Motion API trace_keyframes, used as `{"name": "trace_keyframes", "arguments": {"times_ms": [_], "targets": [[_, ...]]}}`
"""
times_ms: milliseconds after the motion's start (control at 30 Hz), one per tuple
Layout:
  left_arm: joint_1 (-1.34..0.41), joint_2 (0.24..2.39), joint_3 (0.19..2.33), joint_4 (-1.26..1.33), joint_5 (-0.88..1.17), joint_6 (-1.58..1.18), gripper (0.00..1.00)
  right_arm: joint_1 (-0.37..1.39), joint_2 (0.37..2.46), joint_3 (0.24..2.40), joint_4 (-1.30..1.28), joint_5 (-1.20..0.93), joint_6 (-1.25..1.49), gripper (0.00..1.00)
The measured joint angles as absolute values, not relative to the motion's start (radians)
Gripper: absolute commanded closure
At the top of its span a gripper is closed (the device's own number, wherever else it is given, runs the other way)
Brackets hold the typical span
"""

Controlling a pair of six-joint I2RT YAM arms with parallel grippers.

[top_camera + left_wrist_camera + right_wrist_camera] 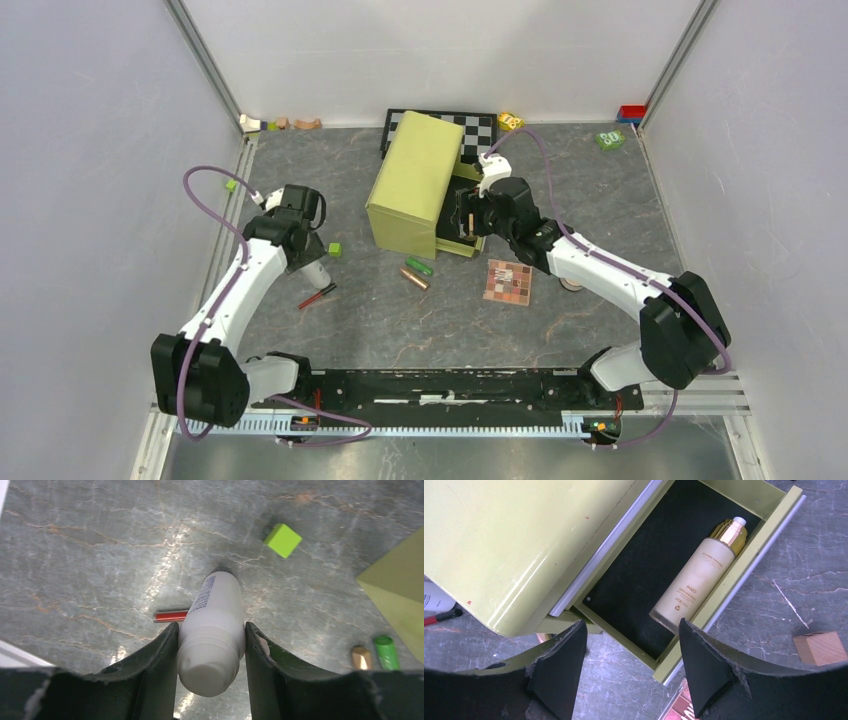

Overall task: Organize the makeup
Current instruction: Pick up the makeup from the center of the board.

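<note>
1. Hiding most of the red pencil (170, 615), the white bottle (215, 600) sits clamped at its cap end between the two fingers of the left gripper (211, 632). Only one end of the pencil shows, to the bottle's left. Whether the bottle's far end touches the table (75, 555) I cannot tell.
2. The green tube (386, 651) and bronze tube (361, 656) lie side by side, and the gripper's finger cuts off their lower ends in the left wrist view.
3. The right gripper (632, 630) hangs over the open drawer (714, 605), fingers spread wide and holding nothing.
4. The beige gold-capped bottle (696, 580) lies in the drawer along its front wall, with open black lining beside it. The drawer's inner part runs out of sight under the green box (524, 540).
5. The eyeshadow palette (508, 282) lies on the table near the drawer. The right wrist view catches only its corner.
6. Open table spreads to the left of the white bottle. A green cube (283, 540) sits near it, and the box's corner comes in from the right.
</note>
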State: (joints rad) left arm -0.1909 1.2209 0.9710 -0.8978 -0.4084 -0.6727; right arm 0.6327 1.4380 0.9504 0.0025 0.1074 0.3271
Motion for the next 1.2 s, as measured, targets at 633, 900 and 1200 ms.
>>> {"name": "trace_keyframes", "arguments": {"times_ms": [633,900,1200], "targets": [[-0.347,1.241,1.369,-0.901,0.03,-0.469,0.97,0.643,1.221,0.788,0.301,-0.27,0.19,0.26],[-0.47,1.319,1.458,-0.951,0.201,-0.366,0.98,0.783,1.195,0.61,0.543,-0.427,-0.01,0.26],[-0.609,1.369,1.475,-0.973,0.241,-0.316,0.98,0.812,1.199,0.574,0.643,-0.442,-0.081,0.28]]}}
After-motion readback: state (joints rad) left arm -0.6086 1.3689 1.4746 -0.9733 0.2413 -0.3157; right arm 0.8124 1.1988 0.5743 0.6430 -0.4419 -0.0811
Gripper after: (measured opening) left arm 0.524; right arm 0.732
